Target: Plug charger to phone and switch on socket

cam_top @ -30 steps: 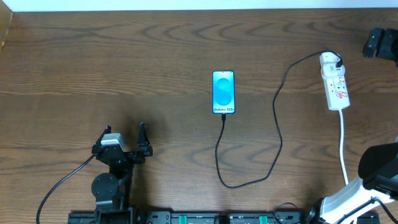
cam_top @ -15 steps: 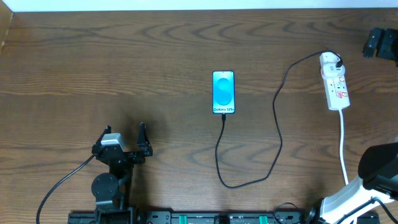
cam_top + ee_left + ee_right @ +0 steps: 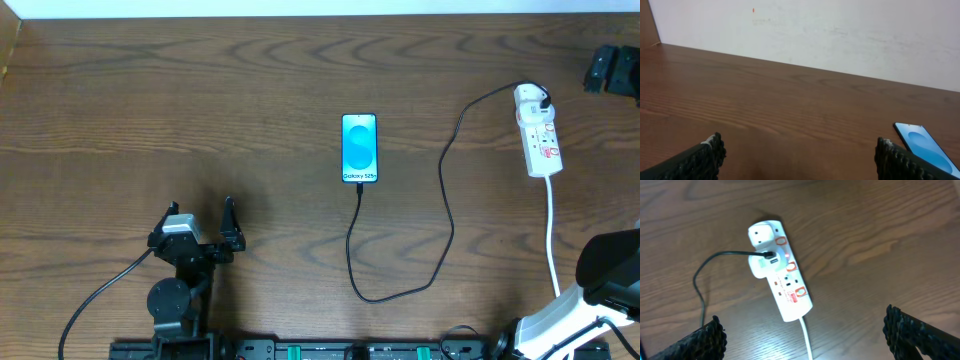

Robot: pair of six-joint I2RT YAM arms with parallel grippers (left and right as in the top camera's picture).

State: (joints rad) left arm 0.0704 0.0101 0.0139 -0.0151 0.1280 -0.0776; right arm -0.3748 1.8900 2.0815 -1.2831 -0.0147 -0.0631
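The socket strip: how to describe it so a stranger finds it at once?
On the wooden table, look far right. There lies a narrow white power strip, right of the phone. Only it has red switch marks and a white cord.

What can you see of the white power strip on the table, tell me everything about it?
The socket is a narrow white power strip, plastic by its look, lying flat on the wooden table at the far right. Three red switch marks run along one edge; on or off I cannot tell. A white adapter sits in it toward the end away from its cord, with the black cable leaving it. Its white cord exits the other end. Nothing else touches it.
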